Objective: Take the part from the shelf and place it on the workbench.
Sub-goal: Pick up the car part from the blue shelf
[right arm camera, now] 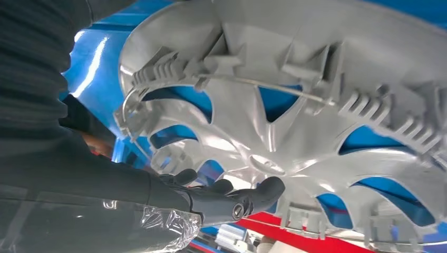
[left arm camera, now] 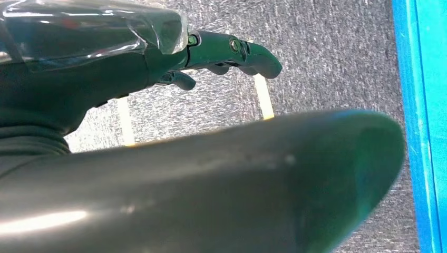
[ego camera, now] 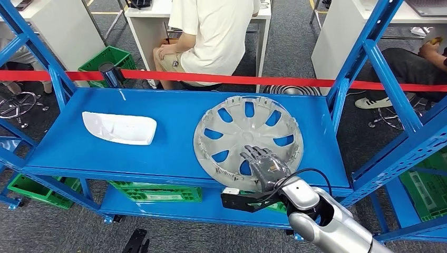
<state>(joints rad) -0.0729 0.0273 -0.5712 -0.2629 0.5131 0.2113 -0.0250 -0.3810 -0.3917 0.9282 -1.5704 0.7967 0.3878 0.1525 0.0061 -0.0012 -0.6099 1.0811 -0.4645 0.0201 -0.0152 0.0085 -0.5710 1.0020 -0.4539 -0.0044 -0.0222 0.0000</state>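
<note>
Right robot hand (ego camera: 266, 164), fingers extended, rests on the grey hubcap (ego camera: 248, 141) at the blue shelf (ego camera: 158, 153) front edge; left robot hand (left arm camera: 211, 58) hangs loosely curled, holding nothing.

Right robot hand (ego camera: 266, 166) on grey hubcap (ego camera: 248, 139)

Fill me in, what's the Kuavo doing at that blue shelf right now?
It is reaching for the grey wheel cover lying on the blue shelf. The right hand is over the cover's near edge with its fingers extended across the spokes, but a grasp isn't clear. The cover hasn't left the shelf. A white part sits untouched beside it. The left hand hangs empty over the floor.
</note>
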